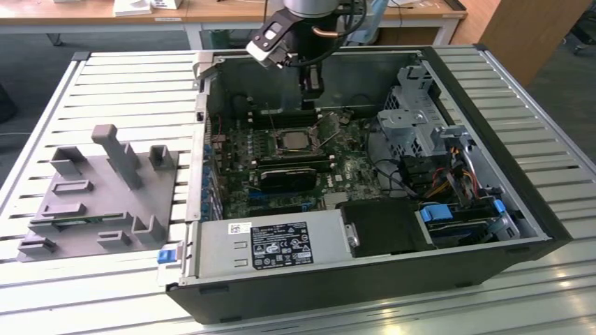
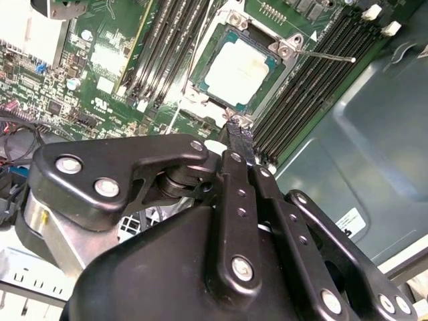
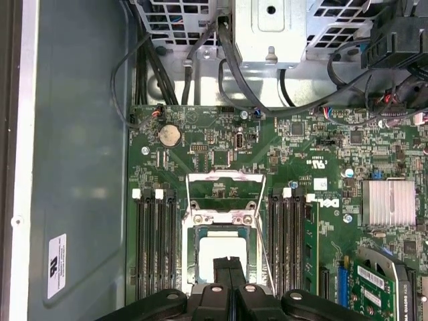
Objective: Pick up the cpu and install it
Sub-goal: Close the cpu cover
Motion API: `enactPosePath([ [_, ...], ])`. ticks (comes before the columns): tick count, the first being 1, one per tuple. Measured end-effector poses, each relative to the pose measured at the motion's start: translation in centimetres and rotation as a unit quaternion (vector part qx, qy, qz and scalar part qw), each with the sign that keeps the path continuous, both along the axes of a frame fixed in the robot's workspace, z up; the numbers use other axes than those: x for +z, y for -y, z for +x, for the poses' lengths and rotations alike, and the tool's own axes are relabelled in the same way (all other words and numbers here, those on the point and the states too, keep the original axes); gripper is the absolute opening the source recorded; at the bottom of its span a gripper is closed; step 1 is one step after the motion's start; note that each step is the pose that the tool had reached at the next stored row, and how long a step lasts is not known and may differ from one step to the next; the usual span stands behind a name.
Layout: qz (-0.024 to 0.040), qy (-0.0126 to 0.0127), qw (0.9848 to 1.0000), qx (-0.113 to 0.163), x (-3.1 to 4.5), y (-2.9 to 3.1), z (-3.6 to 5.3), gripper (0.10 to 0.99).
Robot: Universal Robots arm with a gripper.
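Cpu (image 1: 296, 139) sat in the open socket (image 3: 226, 200) near the middle of the exterior view, inside the computer case (image 1: 521, 174). The end effector (image 1: 312, 92) hovered just above it, fingers together and empty. Placement looked done, but the socket frame stood unlatched and called for closing.

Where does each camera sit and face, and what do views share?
Exterior view: off the arm, looking down into the open computer case; arm and end effector show.
First wrist view: on the arm, facing straight down at the motherboard; shut fingertips show.
Second wrist view: on the arm, angled along the end effector's linkage.
Shared: all show the cpu in its socket.
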State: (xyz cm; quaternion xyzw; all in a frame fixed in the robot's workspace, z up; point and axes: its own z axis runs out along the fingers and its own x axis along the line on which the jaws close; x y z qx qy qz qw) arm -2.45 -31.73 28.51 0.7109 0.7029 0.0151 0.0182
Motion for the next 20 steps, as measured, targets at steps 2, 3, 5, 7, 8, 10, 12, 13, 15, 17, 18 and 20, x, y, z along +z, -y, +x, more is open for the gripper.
enactPosePath([
  [2, 0.0, 0.0, 1.0, 0.0, 0.0, 0.0, 0.09, 0.106],
  [3, 0.0, 0.0, 1.0, 0.0, 0.0, 0.0, 0.13, 0.106],
  [5, 0.0, 0.0, 1.0, 0.0, 0.0, 0.0, 0.2, 0.106],
  [7, 0.0, 0.0, 1.0, 0.0, 0.0, 0.0, 0.27, 0.106],
  [8, 0.0, 0.0, 1.0, 0.0, 0.0, 0.0, 0.32, 0.106],
  [10, 0.0, 0.0, 1.0, 0.0, 0.0, 0.0, 0.43, 0.106],
  [12, 0.0, 0.0, 1.0, 0.0, 0.0, 0.0, 0.5, 0.106],
  [13, 0.0, 0.0, 1.0, 0.0, 0.0, 0.0, 0.54, 0.106],
  [15, 0.0, 0.0, 1.0, 0.0, 0.0, 0.0, 0.62, 0.106],
  [17, 0.0, 0.0, 1.0, 0.0, 0.0, 0.0, 0.75, 0.106],
  [18, 0.0, 0.0, 1.0, 0.0, 0.0, 0.0, 0.84, 0.106],
  [20, 0.0, 0.0, 1.0, 0.0, 0.0, 0.0, 1.0, 0.106],
])
